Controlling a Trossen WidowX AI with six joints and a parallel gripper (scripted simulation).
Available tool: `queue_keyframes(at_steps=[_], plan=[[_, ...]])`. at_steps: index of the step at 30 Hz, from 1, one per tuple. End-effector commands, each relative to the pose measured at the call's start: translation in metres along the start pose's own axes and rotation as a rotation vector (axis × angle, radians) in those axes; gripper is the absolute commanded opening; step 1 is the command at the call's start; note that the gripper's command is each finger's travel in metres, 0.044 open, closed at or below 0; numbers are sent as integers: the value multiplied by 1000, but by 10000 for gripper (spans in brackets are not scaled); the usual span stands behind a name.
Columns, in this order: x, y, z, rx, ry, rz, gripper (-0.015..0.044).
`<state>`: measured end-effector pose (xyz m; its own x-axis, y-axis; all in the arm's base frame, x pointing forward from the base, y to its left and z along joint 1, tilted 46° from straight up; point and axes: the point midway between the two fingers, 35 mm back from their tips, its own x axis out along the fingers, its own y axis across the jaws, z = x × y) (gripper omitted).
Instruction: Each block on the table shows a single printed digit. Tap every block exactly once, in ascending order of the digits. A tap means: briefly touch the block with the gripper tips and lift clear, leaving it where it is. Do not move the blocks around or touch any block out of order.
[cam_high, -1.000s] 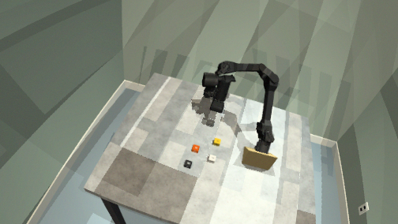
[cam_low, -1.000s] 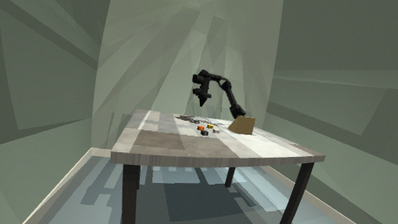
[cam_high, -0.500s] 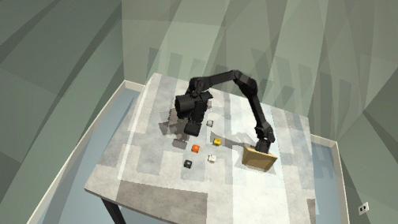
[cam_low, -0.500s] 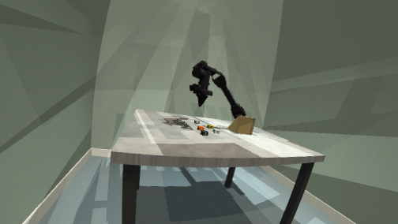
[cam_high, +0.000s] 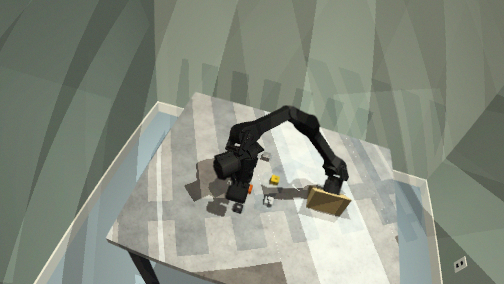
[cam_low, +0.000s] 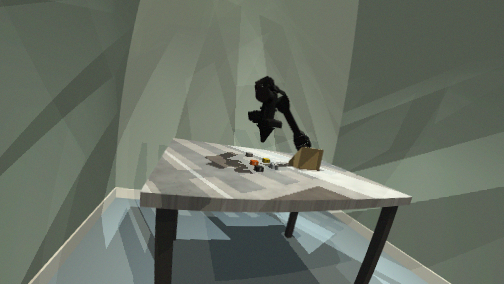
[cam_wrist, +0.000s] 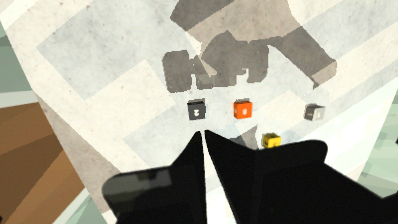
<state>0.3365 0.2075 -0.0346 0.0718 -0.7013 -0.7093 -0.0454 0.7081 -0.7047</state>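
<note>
We see our claw (cam_high: 238, 193) (cam_low: 263, 140) (cam_wrist: 202, 134) closed and empty above the bench (cam_high: 200, 245) (cam_low: 275, 202) (cam_wrist: 115, 30). In the wrist view, the black block (cam_high: 238, 207) (cam_low: 258, 169) (cam_wrist: 196, 110) sits upper centre, left of the orange block (cam_high: 250, 189) (cam_low: 254, 162) (cam_wrist: 243, 110); the yellow block (cam_high: 274, 179) (cam_low: 266, 160) (cam_wrist: 271, 140) is lower right.

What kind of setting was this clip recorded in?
Probably a bare robot test room: a lone arm on a wooden mount, a large table with small coloured blocks, and plain green walls with just a socket showing.
</note>
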Motion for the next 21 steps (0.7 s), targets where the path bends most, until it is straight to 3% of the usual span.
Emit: queue_keyframes(at_steps=[1, 6, 21], plan=[[19, 1, 4, 12, 0, 4, 20], [78, 0, 2, 13, 0, 1, 20], [95, 0, 2, 13, -1, 1, 20]])
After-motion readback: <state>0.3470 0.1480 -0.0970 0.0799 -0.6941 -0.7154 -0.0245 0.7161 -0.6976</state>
